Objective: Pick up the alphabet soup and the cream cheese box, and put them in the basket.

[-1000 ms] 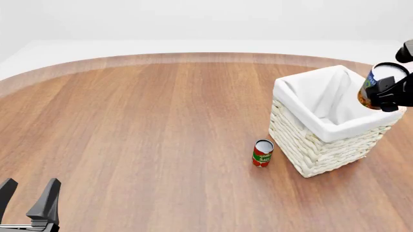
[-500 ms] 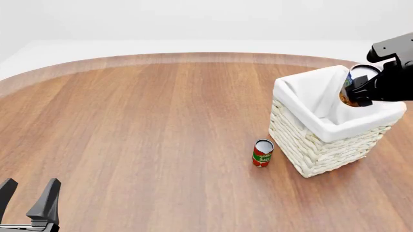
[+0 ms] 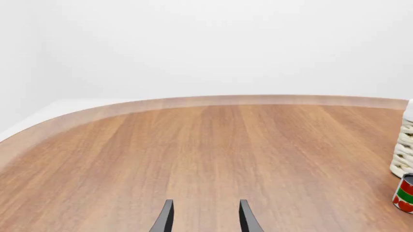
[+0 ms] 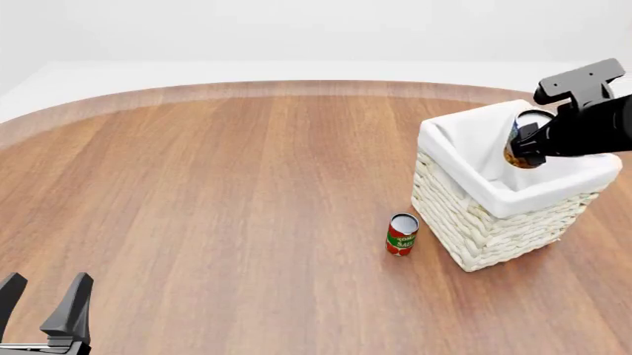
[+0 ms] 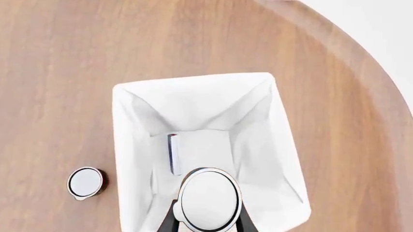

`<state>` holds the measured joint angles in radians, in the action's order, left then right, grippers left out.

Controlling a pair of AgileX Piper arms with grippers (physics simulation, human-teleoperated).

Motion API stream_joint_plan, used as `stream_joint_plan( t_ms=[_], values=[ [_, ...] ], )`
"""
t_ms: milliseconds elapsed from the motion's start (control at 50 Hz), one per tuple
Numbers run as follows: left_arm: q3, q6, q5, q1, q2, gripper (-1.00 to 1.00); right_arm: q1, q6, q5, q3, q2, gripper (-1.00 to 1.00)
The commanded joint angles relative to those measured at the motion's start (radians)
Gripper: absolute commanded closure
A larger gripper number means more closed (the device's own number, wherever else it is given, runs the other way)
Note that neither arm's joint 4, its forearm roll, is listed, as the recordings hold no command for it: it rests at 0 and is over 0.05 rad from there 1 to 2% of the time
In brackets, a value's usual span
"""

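My right gripper (image 4: 525,146) is shut on the alphabet soup (image 4: 519,140), a can with a blue and orange label held tilted over the open basket (image 4: 472,235). The right wrist view looks straight down: the soup's pale lid (image 5: 208,197) hangs between my fingers above the basket's white liner (image 5: 124,145). Inside the basket a thin pale box with a blue edge, the cream cheese box (image 5: 173,153), stands against the liner. My left gripper (image 4: 44,303) is open and empty, low at the near left of the table, far from the basket.
A slim red-and-green can (image 4: 401,234) stands upright on the wooden table just left of the basket, also seen as the can (image 5: 86,182) and the can (image 3: 405,193). The table's curved far edge (image 4: 296,87) runs behind.
My right gripper has carried the soup leftward from the basket's right rim to over its opening. The left arm has not moved.
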<state>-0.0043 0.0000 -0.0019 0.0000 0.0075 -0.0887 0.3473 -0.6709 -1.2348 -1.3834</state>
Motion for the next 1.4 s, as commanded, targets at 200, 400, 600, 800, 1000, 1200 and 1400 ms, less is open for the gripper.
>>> stream_joint_plan(
  t_ms=[200, 400, 600, 800, 1000, 1200, 1400],
  values=[
    [0.0, 0.0, 0.0, 0.0, 0.0, -1.0, -0.015, -0.001, 0.035, -0.019, -0.092, 1.0],
    [0.0, 0.0, 0.0, 0.0, 0.0, -1.0, -0.018, 0.008, 0.065, -0.024, -0.142, 1.0],
    [0.0, 0.0, 0.0, 0.0, 0.0, -1.0, -0.023, 0.008, 0.076, -0.028, -0.176, 1.0],
    [0.0, 0.0, 0.0, 0.0, 0.0, -1.0, -0.021, 0.011, 0.104, -0.018, -0.204, 1.0],
    [0.0, 0.0, 0.0, 0.0, 0.0, -1.0, -0.014, 0.008, 0.119, -0.004, -0.218, 1.0],
    [0.0, 0.0, 0.0, 0.0, 0.0, -1.0, -0.027, 0.011, 0.12, -0.011, -0.237, -1.0],
    [0.0, 0.0, 0.0, 0.0, 0.0, -1.0, -0.017, 0.003, 0.108, 0.001, -0.207, -1.0]
  ],
)
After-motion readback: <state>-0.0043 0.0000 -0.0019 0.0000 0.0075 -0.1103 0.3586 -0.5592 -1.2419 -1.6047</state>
